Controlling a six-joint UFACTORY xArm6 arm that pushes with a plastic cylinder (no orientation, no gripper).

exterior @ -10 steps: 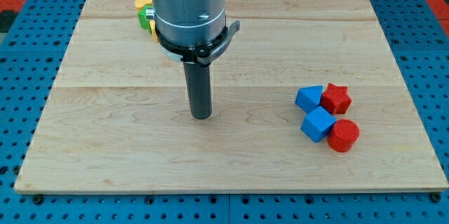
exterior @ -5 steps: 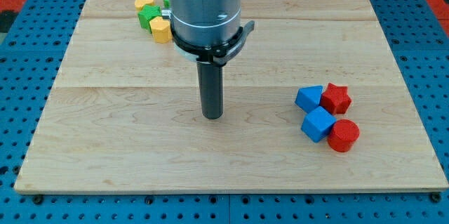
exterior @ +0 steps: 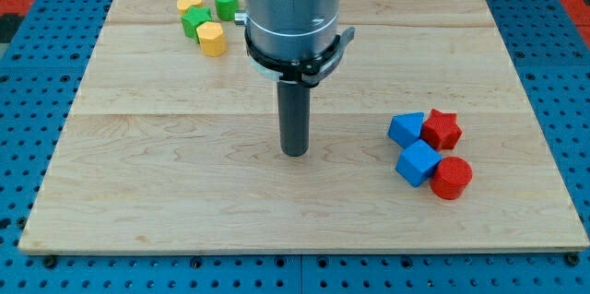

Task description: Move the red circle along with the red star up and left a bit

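Red circle (exterior: 452, 177), red star (exterior: 442, 129) well right of my tip (exterior: 294, 153).

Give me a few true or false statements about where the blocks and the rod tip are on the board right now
1. My tip touches the red circle. False: it stands apart, to the view's left of that cluster.
2. The red star sits beside a blue block. True.
3. The red circle lies above the red star in the view. False: it lies below it.
4. Yellow blocks and green blocks sit near the view's top left. True.
5. A blue cube sits left of the red circle. True.
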